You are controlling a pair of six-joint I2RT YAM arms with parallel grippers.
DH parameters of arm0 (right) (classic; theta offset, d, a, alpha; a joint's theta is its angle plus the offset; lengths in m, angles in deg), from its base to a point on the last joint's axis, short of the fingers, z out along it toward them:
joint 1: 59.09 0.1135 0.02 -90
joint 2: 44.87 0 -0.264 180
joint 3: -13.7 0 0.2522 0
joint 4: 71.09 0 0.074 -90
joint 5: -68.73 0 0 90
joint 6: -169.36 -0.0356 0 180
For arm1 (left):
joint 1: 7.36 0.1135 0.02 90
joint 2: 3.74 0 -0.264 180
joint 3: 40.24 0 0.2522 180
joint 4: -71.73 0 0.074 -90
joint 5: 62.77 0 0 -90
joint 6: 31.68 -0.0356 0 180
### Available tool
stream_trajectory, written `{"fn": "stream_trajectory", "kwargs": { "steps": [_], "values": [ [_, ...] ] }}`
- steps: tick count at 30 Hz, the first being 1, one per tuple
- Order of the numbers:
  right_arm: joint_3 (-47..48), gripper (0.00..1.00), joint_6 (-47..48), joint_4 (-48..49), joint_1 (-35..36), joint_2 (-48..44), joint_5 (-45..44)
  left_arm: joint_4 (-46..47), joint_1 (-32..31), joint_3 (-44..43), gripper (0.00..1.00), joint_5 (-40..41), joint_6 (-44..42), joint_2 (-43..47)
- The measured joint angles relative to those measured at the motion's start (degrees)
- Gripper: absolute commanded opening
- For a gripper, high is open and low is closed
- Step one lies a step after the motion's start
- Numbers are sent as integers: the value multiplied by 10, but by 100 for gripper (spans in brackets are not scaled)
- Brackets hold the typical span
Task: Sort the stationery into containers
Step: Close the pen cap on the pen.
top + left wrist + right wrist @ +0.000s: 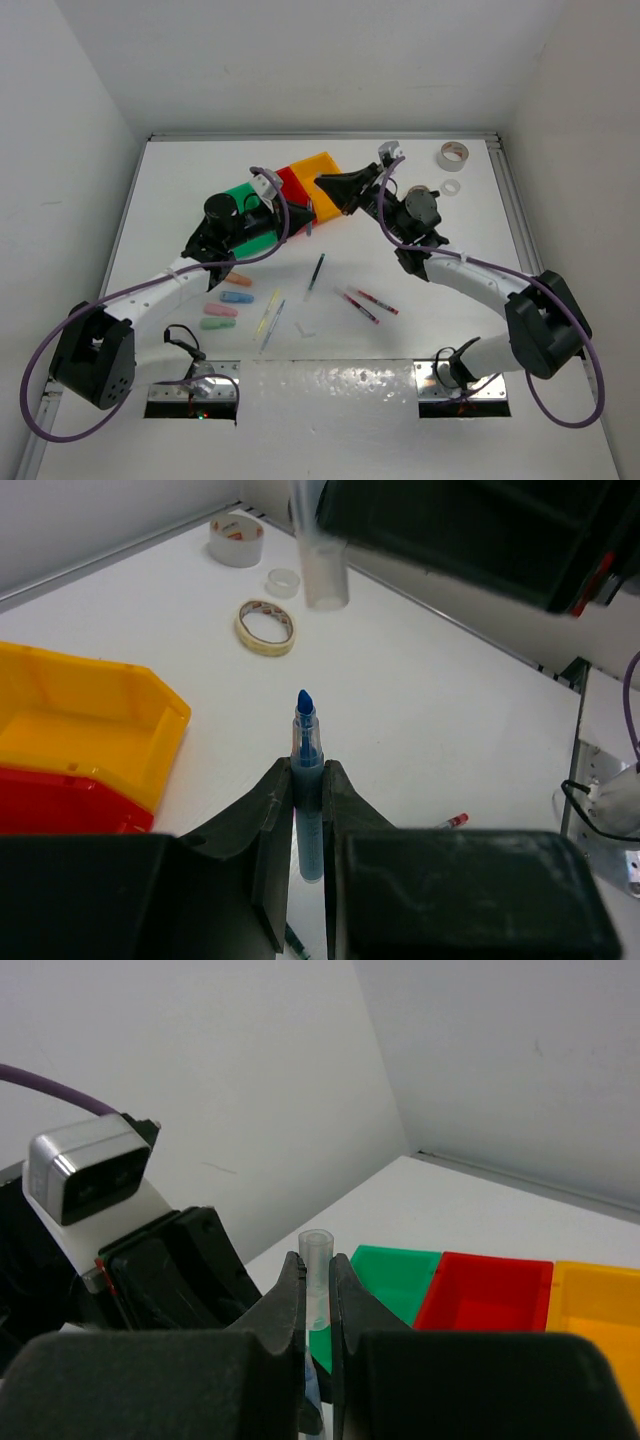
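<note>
My left gripper (pixel 308 767) is shut on an uncapped blue marker (pixel 306 810), felt tip pointing away. My right gripper (pixel 316 1260) is shut on its clear cap (pixel 317 1265), which also shows just beyond the tip in the left wrist view (pixel 322 565). In the top view both grippers, left (pixel 288 215) and right (pixel 327 187), face each other over the green (pixel 242 192), red (pixel 292 180) and yellow-orange (pixel 320 172) bins. On the table lie pastel pieces, orange (pixel 240 280), blue (pixel 237 297), pink (pixel 222 311) and green (pixel 218 324), and several pens (pixel 316 271).
A grey tape roll (pixel 452 154) and a small white roll (pixel 452 186) sit at the back right. A tan roll (pixel 266 627) lies near them. Two red pens (pixel 368 303), a yellow pen (pixel 267 312) and a blue pen (pixel 273 326) lie in front of the bins.
</note>
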Motion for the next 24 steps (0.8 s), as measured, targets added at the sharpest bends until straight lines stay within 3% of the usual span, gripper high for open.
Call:
{"fn": "stream_trajectory", "kwargs": {
  "steps": [24],
  "values": [
    [-9,0,7,30,39,30,-22,20,0,0,0,24,33,0]
  ]
}}
